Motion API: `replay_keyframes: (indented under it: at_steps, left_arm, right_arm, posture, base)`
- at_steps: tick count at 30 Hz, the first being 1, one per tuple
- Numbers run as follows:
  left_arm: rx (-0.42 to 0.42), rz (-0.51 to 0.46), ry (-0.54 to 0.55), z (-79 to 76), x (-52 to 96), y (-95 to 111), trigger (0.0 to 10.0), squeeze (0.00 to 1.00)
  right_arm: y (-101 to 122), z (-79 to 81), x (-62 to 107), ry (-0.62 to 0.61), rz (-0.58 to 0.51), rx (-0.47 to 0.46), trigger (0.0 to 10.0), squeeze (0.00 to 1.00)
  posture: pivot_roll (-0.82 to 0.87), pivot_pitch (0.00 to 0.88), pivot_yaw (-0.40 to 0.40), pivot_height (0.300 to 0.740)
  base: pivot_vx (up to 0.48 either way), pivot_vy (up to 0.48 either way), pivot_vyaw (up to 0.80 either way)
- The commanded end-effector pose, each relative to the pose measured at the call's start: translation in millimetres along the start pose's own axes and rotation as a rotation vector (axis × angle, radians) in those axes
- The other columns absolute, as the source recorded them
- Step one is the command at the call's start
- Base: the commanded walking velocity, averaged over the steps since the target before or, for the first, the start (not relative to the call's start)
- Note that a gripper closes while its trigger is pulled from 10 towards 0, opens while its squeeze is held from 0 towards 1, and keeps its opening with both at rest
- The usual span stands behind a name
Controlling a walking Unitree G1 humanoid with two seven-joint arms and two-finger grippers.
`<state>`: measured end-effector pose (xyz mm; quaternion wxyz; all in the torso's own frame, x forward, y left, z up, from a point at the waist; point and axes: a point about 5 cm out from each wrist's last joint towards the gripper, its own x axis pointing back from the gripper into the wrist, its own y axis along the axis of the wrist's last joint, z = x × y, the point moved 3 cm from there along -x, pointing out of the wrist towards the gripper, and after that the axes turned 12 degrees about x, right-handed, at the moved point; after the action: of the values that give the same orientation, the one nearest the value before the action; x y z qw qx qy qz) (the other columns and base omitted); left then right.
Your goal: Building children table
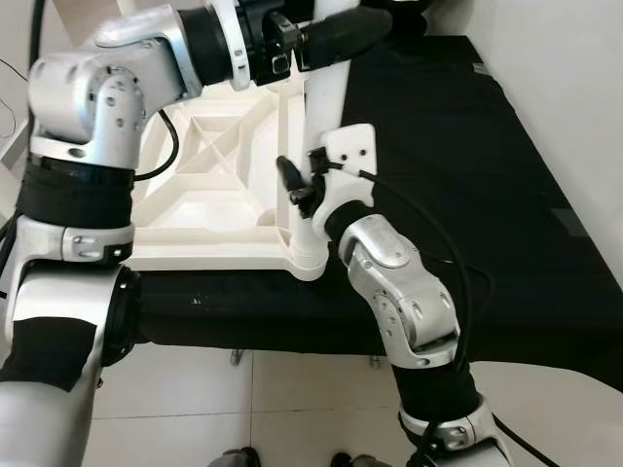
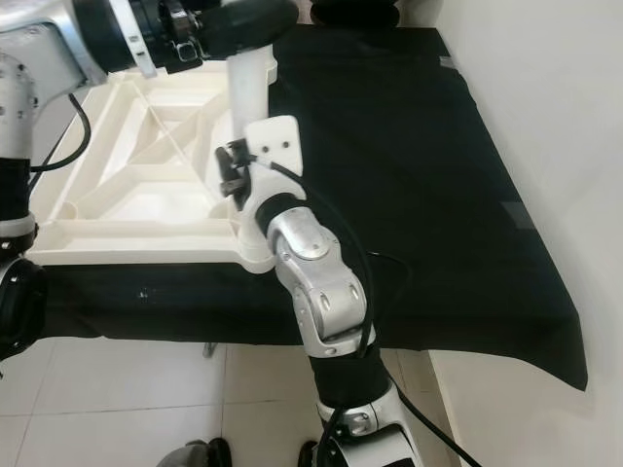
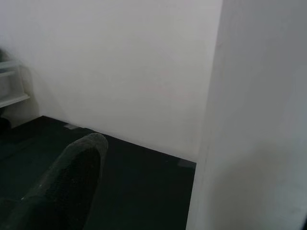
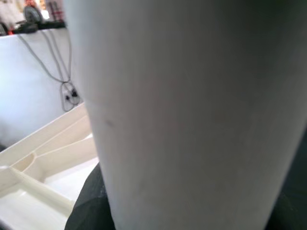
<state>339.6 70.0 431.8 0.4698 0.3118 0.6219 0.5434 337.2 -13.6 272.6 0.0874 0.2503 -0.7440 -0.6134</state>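
- The left gripper [image 1: 316,44] reaches across at the top of the head views. Its jaws are set around the upper part of the white table leg [image 1: 321,107], with one black finger [image 3: 67,182] lying beside the leg's pale surface in the left wrist view.
- The right gripper [image 1: 304,190] comes up from below and meets the same leg low down, just above the socket. Its wrist view is taken up by the leg at close range, but I cannot tell whether these jaws are clamped or merely resting against it.
- The leg stands upright, with its long axis vertical. Its foot is at the near right corner socket [image 1: 310,261] of the upturned white table top [image 1: 209,185], whose ribbed underside faces up.
- The key relation is that the leg sits directly above the corner socket, left jaws high on it and right jaws low, so both are on one vertical line. The right arm is nearer the joint; the left steers the free end.
- Judged from this, the coming move is a straight push or twist down along that axis. Any tilt at the top would likely jam the foot.
- The upturned table top lies on a black cloth [image 1: 467,175] that covers the tabletop, beside a white wall [image 2: 545,97].
- No brand, label or writing can be read.
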Motion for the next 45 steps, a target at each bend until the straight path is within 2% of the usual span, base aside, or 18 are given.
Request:
replay_keyframes:
  at_steps: [1, 2, 6, 18, 19, 20, 24, 26, 27, 28, 29, 30, 31, 32, 33, 34, 44, 45]
  left_arm:
    - [-0.020, -0.011, 0.004, -0.9, -3.1, 5.1, 9.9, 0.00]
    - [-0.003, -0.019, -0.007, -1.7, -3.9, 4.4, 0.0, 0.00]
    - [0.029, -0.029, -0.037, -6.4, -5.3, 1.8, 0.0, 0.00]
    - [0.044, -0.050, -0.085, -14.3, -10.4, 3.0, 0.0, 0.00]
    - [0.048, -0.053, -0.092, -16.3, -10.5, 3.3, 0.0, 0.00]
    - [0.051, -0.054, -0.096, -17.8, -10.5, 3.3, 0.0, 0.00]
    - [0.055, -0.055, -0.102, -20.8, -10.6, 2.3, 0.0, 0.00]
    - [0.056, -0.056, -0.105, -22.6, -10.9, 1.6, 0.0, 0.00]
    - [0.057, -0.056, -0.109, -24.8, -11.3, 0.8, 0.0, 0.00]
    - [0.057, -0.056, -0.109, -24.8, -11.3, 0.8, 0.0, 0.00]
    - [0.058, -0.056, -0.113, -26.8, -11.8, 0.2, 0.0, 0.00]
    - [0.059, -0.057, -0.116, -28.5, -12.2, 0.0, 0.0, 0.00]
    - [0.058, -0.057, -0.119, -29.8, -12.5, 0.0, 0.0, 0.00]
    - [0.058, -0.057, -0.119, -29.8, -12.5, 0.0, 0.0, 0.00]
    - [0.059, -0.058, -0.122, -30.8, -12.9, 0.6, 0.0, 0.00]
    - [0.058, -0.061, -0.124, -32.0, -13.3, 1.5, 0.0, 0.00]
    - [0.058, -0.068, -0.122, -35.2, -14.5, 3.9, 0.0, 0.00]
    - [0.058, -0.068, -0.122, -35.3, -14.8, 4.2, 0.0, 0.00]
  right_arm:
    - [3.7, 29.6, -2.1, 0.107, -0.010, -0.095, 10.0, 0.00]
    - [4.0, 29.7, -2.2, 0.108, -0.011, -0.093, 10.0, 0.00]
    - [4.2, 29.8, -2.3, 0.111, -0.012, -0.091, 10.0, 0.00]
    - [-0.5, 24.3, -2.9, 0.115, 0.002, -0.068, 10.0, 0.00]
    - [-0.3, 22.2, -2.9, 0.148, -0.011, -0.058, 10.0, 0.88]
    - [0.0, 21.9, -2.4, 0.193, -0.022, -0.041, 10.0, 1.00]
    - [0.3, 18.7, -0.8, 0.293, -0.046, -0.036, 10.0, 1.00]
    - [-0.1, 13.7, -0.2, 0.344, -0.064, -0.022, 10.0, 1.00]
    - [-0.8, 6.8, 0.5, 0.407, -0.083, -0.012, 10.0, 1.00]
    - [-0.8, 6.8, 0.5, 0.407, -0.083, -0.012, 10.0, 1.00]
    - [-0.5, 0.6, 2.1, 0.472, -0.105, 0.001, 10.0, 1.00]
    - [-0.4, -5.2, 3.2, 0.530, -0.120, 0.004, 10.0, 0.78]
    - [-1.9, -9.3, 4.2, 0.586, -0.122, 0.004, 10.0, 0.11]
    - [-1.9, -9.3, 4.2, 0.586, -0.122, 0.004, 10.0, 0.11]
    - [-7.0, -12.9, 3.5, 0.633, -0.110, 0.039, 10.0, 0.00]
    - [-14.6, -17.5, 2.3, 0.688, -0.087, 0.070, 10.0, 0.00]
    - [-24.0, -25.1, -8.9, 0.762, -0.084, 0.039, 10.0, 0.00]
    - [-23.9, -24.0, -10.5, 0.777, -0.095, 0.038, 7.7, 0.00]
  posture:
    - [0.00, 0.141, -0.001, 0.740]
    - [0.00, 0.142, 0.000, 0.740]
    - [0.00, 0.141, 0.001, 0.740]
    - [-0.01, 0.136, -0.001, 0.740]
    - [-0.01, 0.134, -0.004, 0.740]
    - [-0.01, 0.133, -0.004, 0.740]
    - [-0.01, 0.132, -0.008, 0.740]
    - [-0.01, 0.130, -0.010, 0.740]
    - [-0.01, 0.131, -0.011, 0.740]
    - [-0.01, 0.131, -0.011, 0.740]
    - [0.00, 0.130, -0.015, 0.740]
    - [0.00, 0.134, -0.017, 0.740]
    - [0.00, 0.134, -0.017, 0.740]
    - [0.00, 0.134, -0.017, 0.740]
    - [0.01, 0.136, -0.020, 0.740]
    - [0.01, 0.140, -0.024, 0.740]
    - [0.03, 0.153, -0.029, 0.740]
    - [0.03, 0.157, -0.028, 0.740]
  base:
    - [0.000, 0.000, 0.00]
    - [0.000, 0.000, 0.00]
    - [0.000, 0.000, 0.00]
    - [0.000, 0.000, 0.00]
    - [0.000, 0.000, 0.00]
    - [0.000, 0.000, 0.00]
    - [0.000, 0.000, 0.00]
    - [0.000, 0.000, 0.00]
    - [0.000, 0.000, 0.00]
    - [0.000, 0.000, 0.00]
    - [0.000, 0.000, 0.00]
    - [0.000, 0.000, 0.00]
    - [0.000, 0.000, 0.00]
    - [0.000, 0.000, 0.00]
    - [0.000, 0.000, 0.00]
    - [0.000, 0.000, 0.00]
    - [0.000, 0.000, 0.00]
    - [0.000, 0.000, 0.00]
